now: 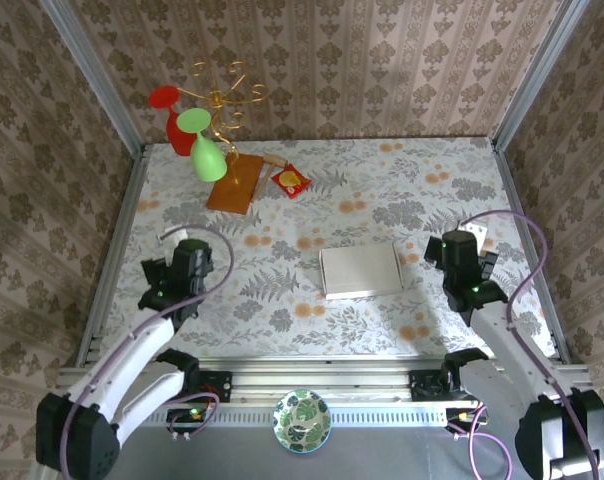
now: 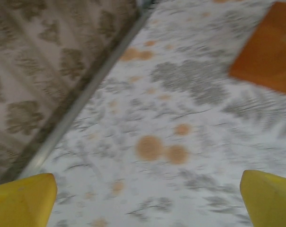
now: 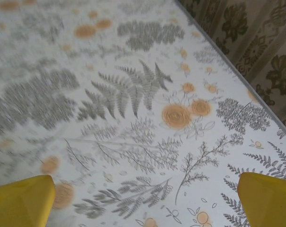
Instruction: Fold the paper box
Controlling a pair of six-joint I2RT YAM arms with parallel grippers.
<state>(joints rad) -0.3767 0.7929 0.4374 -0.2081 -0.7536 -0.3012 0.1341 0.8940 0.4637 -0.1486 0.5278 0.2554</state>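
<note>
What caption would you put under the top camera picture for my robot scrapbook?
Left gripper and right gripper, both open, flank the paper box on a flowery table.

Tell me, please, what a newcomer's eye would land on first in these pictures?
Most likely the bright green goblet and red goblet by a gold wire stand in the far left corner. Next, the off-white paper box lying flat in the middle of the floral cloth. The left claw and right claw both stand wide open above that cloth, holding nothing.
</note>
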